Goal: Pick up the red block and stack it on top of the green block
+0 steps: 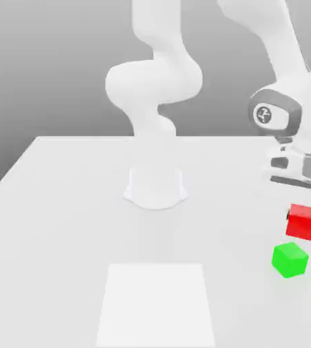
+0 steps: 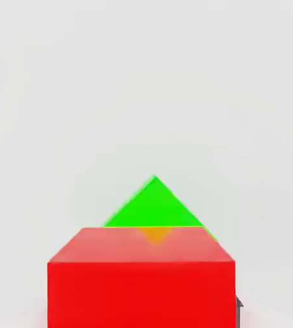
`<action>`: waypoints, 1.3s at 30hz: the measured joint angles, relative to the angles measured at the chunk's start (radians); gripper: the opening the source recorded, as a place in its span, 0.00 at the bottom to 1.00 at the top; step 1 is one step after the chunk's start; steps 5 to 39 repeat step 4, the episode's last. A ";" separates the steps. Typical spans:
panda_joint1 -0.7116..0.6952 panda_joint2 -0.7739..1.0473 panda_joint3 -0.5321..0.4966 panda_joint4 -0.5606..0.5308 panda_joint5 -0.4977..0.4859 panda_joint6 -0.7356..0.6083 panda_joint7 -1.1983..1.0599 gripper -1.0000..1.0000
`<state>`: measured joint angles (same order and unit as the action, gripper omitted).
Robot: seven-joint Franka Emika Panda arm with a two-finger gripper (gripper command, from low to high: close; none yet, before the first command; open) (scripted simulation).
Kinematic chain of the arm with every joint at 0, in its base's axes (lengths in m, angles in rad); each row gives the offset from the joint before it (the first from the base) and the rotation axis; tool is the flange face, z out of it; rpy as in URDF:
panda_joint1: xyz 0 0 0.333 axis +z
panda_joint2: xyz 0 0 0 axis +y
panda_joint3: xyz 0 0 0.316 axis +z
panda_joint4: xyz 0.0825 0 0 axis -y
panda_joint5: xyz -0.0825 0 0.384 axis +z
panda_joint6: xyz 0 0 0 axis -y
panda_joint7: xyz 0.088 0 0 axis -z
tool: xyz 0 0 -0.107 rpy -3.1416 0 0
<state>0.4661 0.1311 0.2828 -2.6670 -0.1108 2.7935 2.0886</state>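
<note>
In the exterior view the pincer (image 1: 301, 216) is clamped on the red block (image 1: 301, 221), held clear of the worktop (image 1: 70, 204) just above and slightly behind the green block (image 1: 290, 259) (apparently lining up the stack). In the hand view, red (image 2: 141, 282) sits close, green (image 2: 154, 205) peeking beyond.

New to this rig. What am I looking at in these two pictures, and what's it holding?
It's a simulated white robot arm bolted to a white table. The exterior view comes from a camera off the arm; the hand view comes from a camera mounted on the hand itself, looking down past it. The hand is shut on the red block, which hangs above the table near the exterior view's right edge. The green block rests on the table just below and apart from it. In the hand view the red block fills the foreground, with a green corner showing beyond. A paler square patch marks the table's near side.
</note>
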 joint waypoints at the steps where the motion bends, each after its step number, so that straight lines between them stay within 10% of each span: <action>1: 0.010 0.031 -0.016 0.002 -0.027 0.028 0.020 1.00; 39: 0.010 0.031 -0.016 0.002 -0.027 0.028 0.020 1.00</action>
